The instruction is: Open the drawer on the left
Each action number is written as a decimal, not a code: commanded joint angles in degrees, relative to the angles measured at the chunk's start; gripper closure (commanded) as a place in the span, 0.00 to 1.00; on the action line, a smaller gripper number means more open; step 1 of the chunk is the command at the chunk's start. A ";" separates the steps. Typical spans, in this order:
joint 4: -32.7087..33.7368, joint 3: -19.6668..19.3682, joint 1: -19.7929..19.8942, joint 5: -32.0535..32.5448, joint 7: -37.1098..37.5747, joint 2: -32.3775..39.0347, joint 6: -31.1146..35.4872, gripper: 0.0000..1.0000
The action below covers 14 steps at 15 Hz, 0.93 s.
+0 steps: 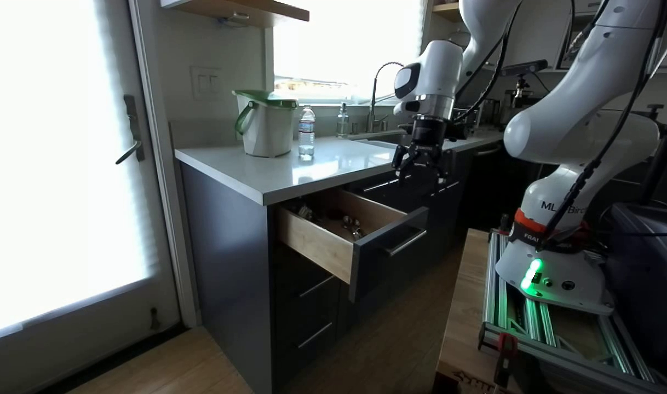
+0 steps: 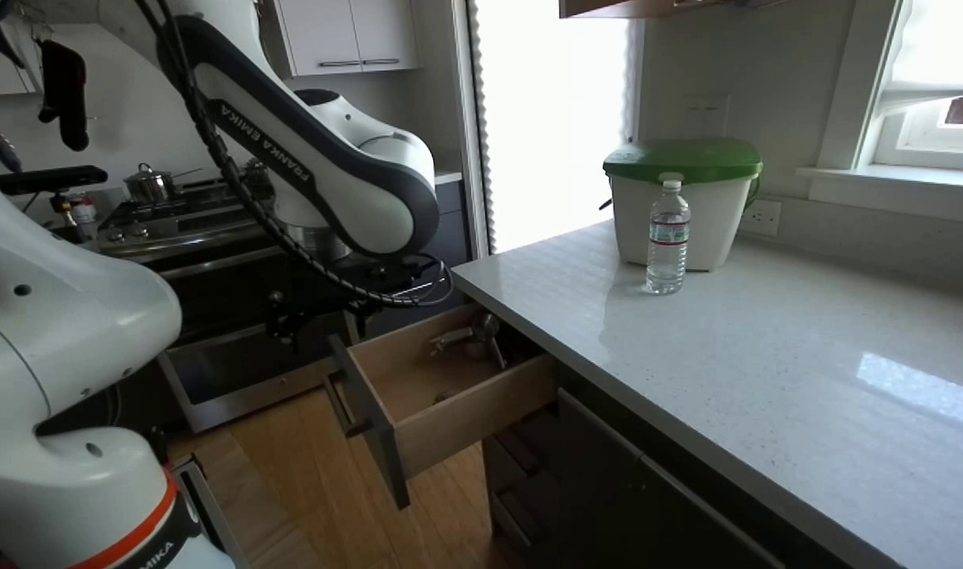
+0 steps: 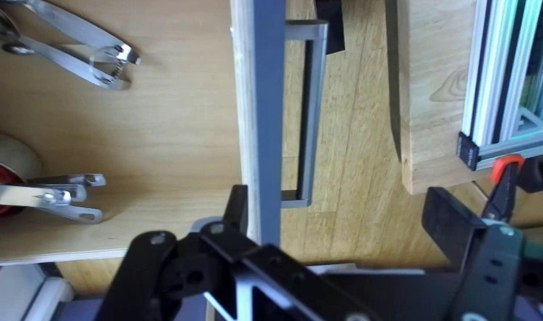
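Pincer: one; fingers, two, spread wide, nothing held. Drawer: one, standing open below the pincer; task judged met. Risk: lowering could bring a finger onto the drawer's front, since one lines up near its edge in the wrist view; a swing against it could push it shut. Handle: one, below the pincer, untouched. Utensils: two clusters showing below, pieces not countable. Closed drawers: two, lower down. On the surface, well apart from the pincer: bin, one; bottle, one; dispenser, one.
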State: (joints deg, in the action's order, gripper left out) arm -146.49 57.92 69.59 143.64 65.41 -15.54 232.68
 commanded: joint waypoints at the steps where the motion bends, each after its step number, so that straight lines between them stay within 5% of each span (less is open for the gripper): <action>1: 5.17 3.42 3.95 -0.48 11.29 -1.66 -0.54 0.00; 5: 9.97 7.93 8.57 0.39 25.50 -3.94 1.26 0.00; 8: 13.15 6.94 9.09 -0.55 32.13 -5.89 2.39 0.00; 10: 14.78 2.93 5.29 0.61 35.27 -4.44 1.61 0.00; 11: 15.03 -0.90 1.73 -1.37 31.16 -3.18 -0.66 0.00; 12: 14.65 2.04 3.12 1.97 34.42 -1.92 -0.28 0.00; 14: 15.77 -1.67 -0.21 2.10 34.61 -1.64 -0.49 0.00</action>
State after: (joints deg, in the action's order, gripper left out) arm -131.05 58.59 73.06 143.13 97.42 -19.26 233.44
